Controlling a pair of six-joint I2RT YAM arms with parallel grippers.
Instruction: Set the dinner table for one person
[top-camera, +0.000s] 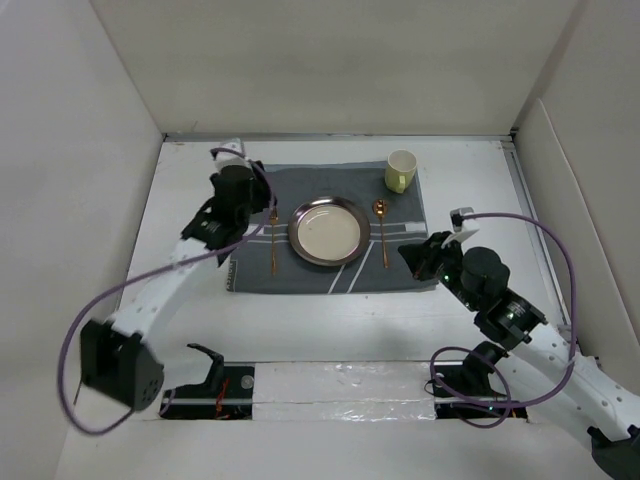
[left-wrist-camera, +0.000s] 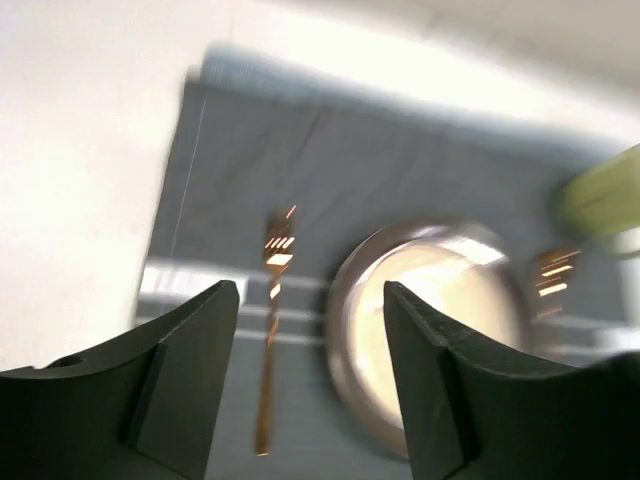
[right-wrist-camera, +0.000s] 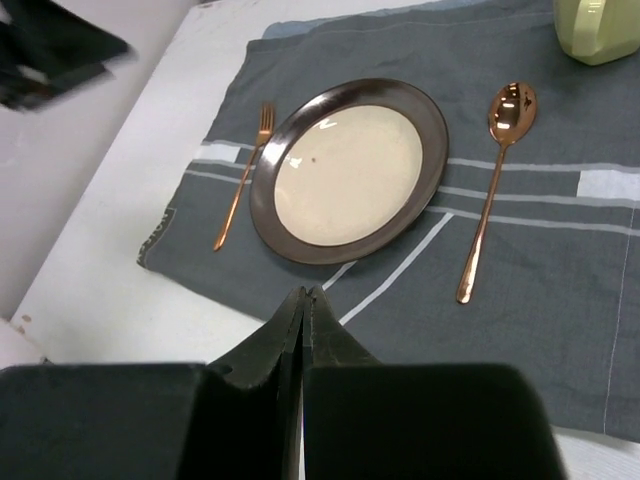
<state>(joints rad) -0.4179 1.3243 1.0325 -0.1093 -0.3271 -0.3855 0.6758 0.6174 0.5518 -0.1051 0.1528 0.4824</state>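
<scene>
Fork (right-wrist-camera: 243, 175) lay on placemat (top-camera: 300, 278), left of plate (right-wrist-camera: 350, 170), long axis near-far, in line with left claw (left-wrist-camera: 310, 300), which was spread and empty. Right claw (right-wrist-camera: 303, 300) was pressed together over worktop (top-camera: 330, 330), farther off. Spoon (right-wrist-camera: 487, 200) lay right of plate.

The dinner table (top-camera: 300, 325) is white, placemat (top-camera: 340, 180) striped grey.

No legible text (corner mark (right-wrist-camera: 153, 238) on placemat (right-wrist-camera: 560, 300) too blurred).

bright, even light; left-wrist blur
</scene>
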